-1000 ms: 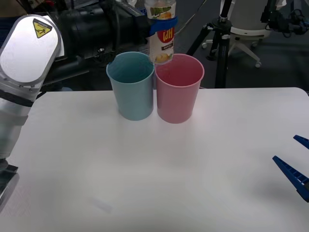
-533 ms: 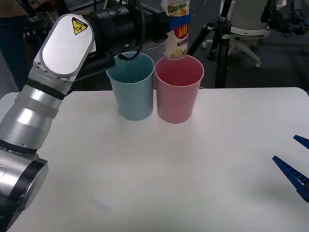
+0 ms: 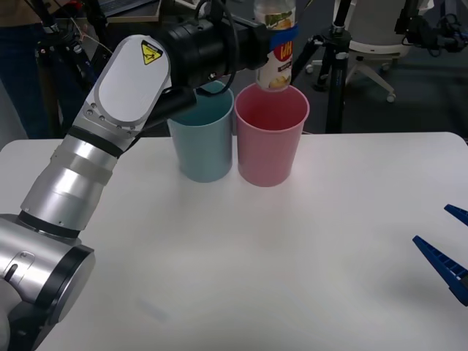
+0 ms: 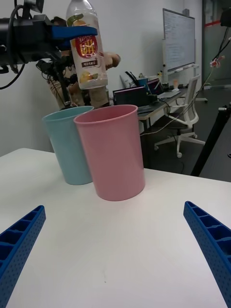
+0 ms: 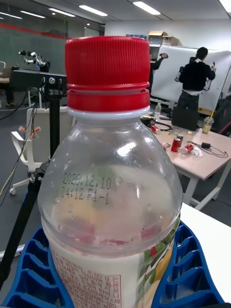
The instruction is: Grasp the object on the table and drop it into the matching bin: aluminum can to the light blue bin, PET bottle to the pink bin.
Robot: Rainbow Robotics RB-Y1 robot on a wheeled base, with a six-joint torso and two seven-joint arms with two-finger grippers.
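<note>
Pink bin (image 3: 269, 139) has the PET bottle (image 3: 276, 55) pinched above it by the left gripper (image 3: 281, 33); light blue bin (image 3: 202, 139) touches it near the table's (image 3: 292, 256) far edge; right gripper (image 4: 115, 260) fingers spread.

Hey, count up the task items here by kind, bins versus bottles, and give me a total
Bins: 2, the light blue bin and the pink bin
Bottles: 1, the PET bottle held in the left gripper above the pink bin
Total: 3

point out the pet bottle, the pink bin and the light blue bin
PET bottle (image 3: 277, 62), front view, on its label.
pink bin (image 3: 268, 150), front view, on its outer wall.
light blue bin (image 4: 67, 151), right wrist view, on its outer wall.
</note>
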